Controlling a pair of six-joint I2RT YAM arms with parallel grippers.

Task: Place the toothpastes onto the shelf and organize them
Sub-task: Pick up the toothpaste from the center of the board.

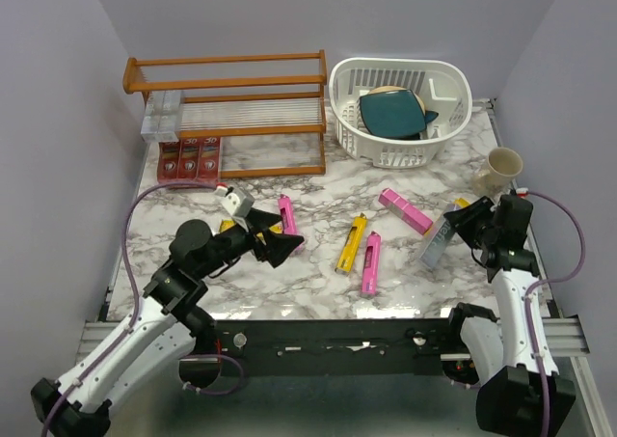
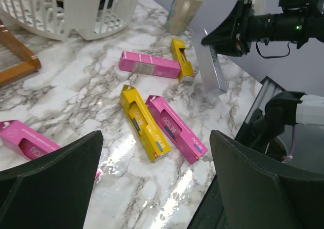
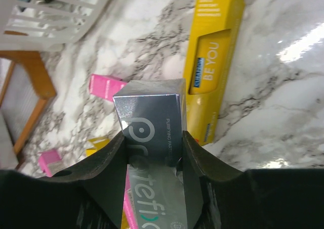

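Three red cartons (image 1: 189, 157) are in the shelf (image 1: 227, 80). Pink cartons (image 1: 369, 263) and yellow cartons (image 1: 350, 243) are loose on the tabletop (image 1: 308, 201). My right gripper (image 3: 153, 137) clamps a silver carton (image 3: 149, 112); my left gripper (image 1: 275, 242) gapes wide.

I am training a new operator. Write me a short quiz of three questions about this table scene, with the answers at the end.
1. True or false: the right jaws are shut on a yellow carton.
2. Which cartons already lie on the shelf? A red, B pink, C yellow.
3. Fill the gap: the left jaws, over the table, stand ___ and hold nothing.
Key: 1 false, they grip the grey carton; 2 A, the red cartons; 3 open.
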